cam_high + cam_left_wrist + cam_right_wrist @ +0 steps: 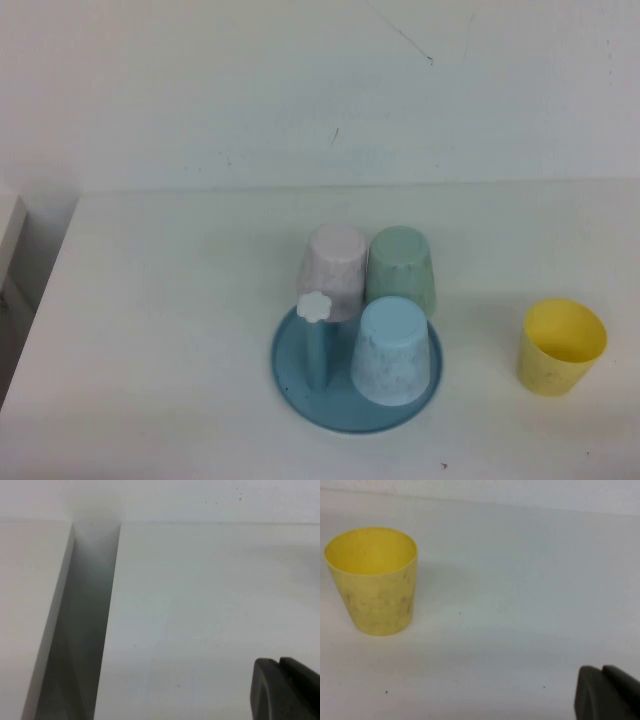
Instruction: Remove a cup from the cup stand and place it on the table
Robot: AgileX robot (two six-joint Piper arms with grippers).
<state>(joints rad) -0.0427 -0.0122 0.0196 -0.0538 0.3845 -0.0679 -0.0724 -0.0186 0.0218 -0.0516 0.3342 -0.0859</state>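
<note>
The round teal-blue cup stand sits in the middle of the white table. The pale pink cup stands upside down on a peg at the stand's back left. A mint-green cup and a light blue cup are upside down on other pegs. One peg with a white flower cap is bare. Neither arm shows in the high view. My left gripper is shut and empty over bare table near its left edge. My right gripper is shut and empty, well above the table near a yellow cup.
A yellow cup stands upright on the table to the right of the stand; it also shows in the right wrist view. The left wrist view shows a gap between the table's left edge and a neighbouring white surface.
</note>
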